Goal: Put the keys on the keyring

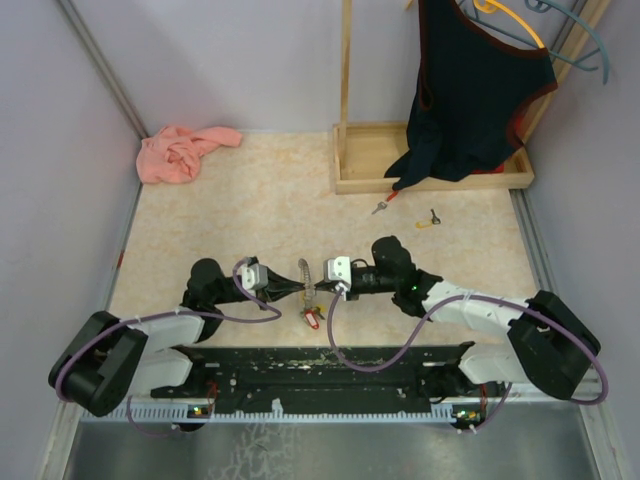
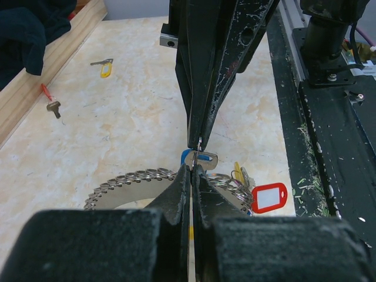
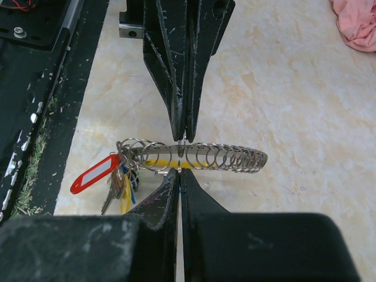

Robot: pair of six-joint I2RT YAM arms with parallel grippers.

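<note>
Keyring (image 1: 305,272) at table's 6 o'clock, your left gripper (image 1: 296,288) and right gripper (image 1: 316,284) shut tip-to-tip at its rings beside the blue key (image 2: 200,157): threading apparently in hand, next needing a coil pried open for it.

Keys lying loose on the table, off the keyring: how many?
2. A red key lies just in front of the wooden rack base; a yellow key lies to its right, further from the base. Others may be hidden in the bunch on the keyring.
</note>
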